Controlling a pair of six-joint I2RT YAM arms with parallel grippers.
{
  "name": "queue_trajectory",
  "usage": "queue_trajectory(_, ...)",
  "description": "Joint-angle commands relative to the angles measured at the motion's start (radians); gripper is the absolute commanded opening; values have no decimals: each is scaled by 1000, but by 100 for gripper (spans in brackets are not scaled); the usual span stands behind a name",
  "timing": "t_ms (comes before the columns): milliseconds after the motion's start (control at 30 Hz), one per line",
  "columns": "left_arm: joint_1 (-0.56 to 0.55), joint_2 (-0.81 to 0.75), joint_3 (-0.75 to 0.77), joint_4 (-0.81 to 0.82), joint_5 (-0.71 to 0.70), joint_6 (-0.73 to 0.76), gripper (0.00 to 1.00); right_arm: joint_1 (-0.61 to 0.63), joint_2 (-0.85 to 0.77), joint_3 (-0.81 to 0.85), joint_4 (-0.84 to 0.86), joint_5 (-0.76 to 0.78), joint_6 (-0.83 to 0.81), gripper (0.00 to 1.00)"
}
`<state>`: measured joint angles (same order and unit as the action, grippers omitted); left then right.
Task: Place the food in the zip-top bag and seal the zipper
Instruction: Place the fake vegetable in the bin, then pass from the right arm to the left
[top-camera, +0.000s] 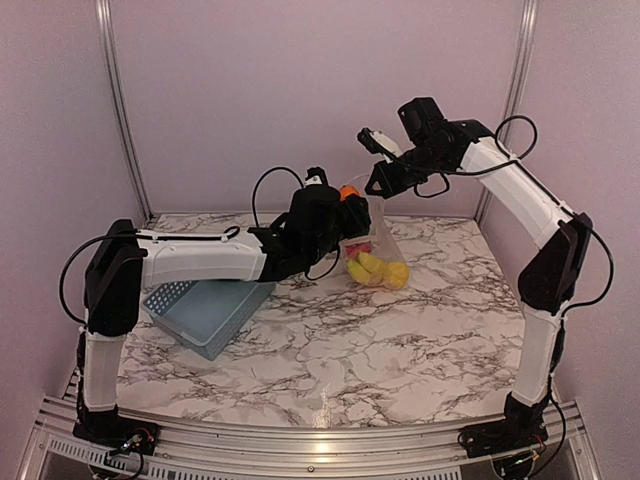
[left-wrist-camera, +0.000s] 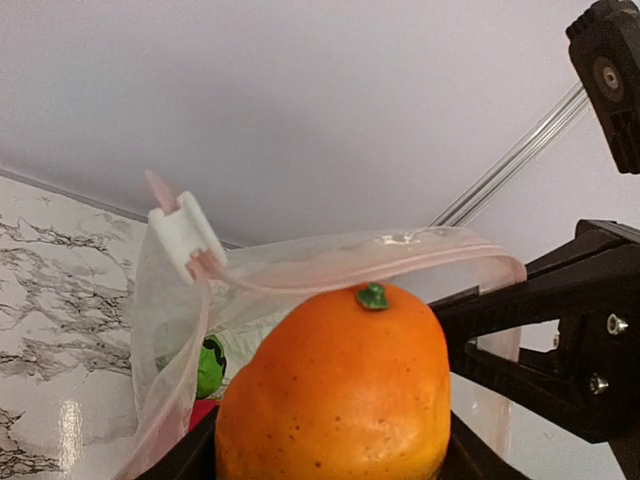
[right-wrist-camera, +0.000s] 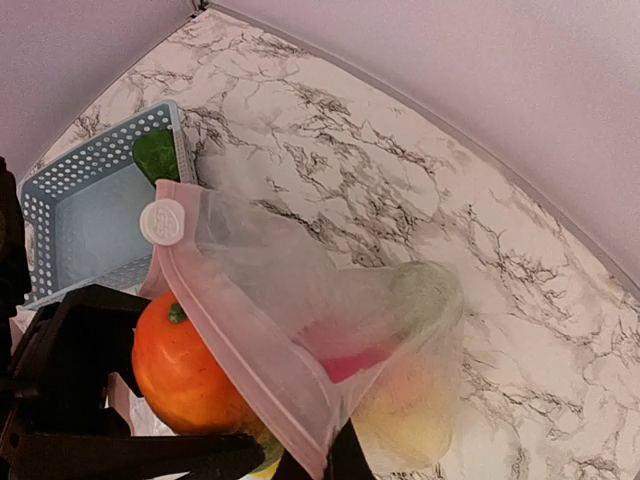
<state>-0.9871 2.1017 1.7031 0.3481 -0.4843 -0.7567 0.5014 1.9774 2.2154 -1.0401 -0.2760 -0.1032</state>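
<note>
My left gripper (top-camera: 338, 212) is partly open around an orange fruit with a green stem (left-wrist-camera: 335, 390), holding it at the open mouth of the clear zip-top bag (right-wrist-camera: 400, 330). The pinkish zipper (left-wrist-camera: 350, 265) arches just above the fruit, with its white slider (left-wrist-camera: 185, 232) at the left end. My right gripper (right-wrist-camera: 335, 462) is shut on the bag's mouth edge and holds the bag up off the table. Inside the bag lie yellow fruits (top-camera: 378, 270), a red piece (right-wrist-camera: 350, 360) and a green piece (left-wrist-camera: 208, 365).
A blue-grey slotted basket (top-camera: 205, 310) sits on the marble table under the left arm, with one green piece (right-wrist-camera: 157, 155) in its corner. The right arm's black fingers (left-wrist-camera: 560, 340) cross the right of the left wrist view. Walls close off the back.
</note>
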Motion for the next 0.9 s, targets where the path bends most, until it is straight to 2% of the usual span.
queue_trajectory(0, 12, 34, 66, -92, 28, -43, 80, 6, -42, 32, 26, 34, 3, 0)
queue_trajectory(67, 12, 44, 123, -131, 43, -9, 89, 5, -41, 31, 28, 35, 6, 0)
queue_trajectory(100, 11, 40, 135, -125, 54, 12, 97, 5, -40, 32, 29, 36, 8, 0)
queue_trajectory(133, 11, 34, 145, -123, 58, 34, 99, 6, -39, 33, 29, 37, 8, 0)
queue_trajectory(433, -1, -173, 133, -100, 150, 301, 98, 6, -48, 11, 39, 68, -17, 0)
queue_trajectory(600, -1, -344, -30, -259, 67, 228, 97, 6, -48, 10, 43, 77, -32, 0)
queue_trajectory(667, -2, -384, -78, -325, 71, 203, 91, 6, -49, 13, 42, 73, -31, 0)
queue_trajectory(733, -2, -403, -120, -400, 85, 146, 78, 8, -51, 10, 43, 70, -30, 0)
queue_trajectory(867, -2, -405, -209, -374, 168, 73, 60, 18, -50, 2, 44, 68, -35, 0)
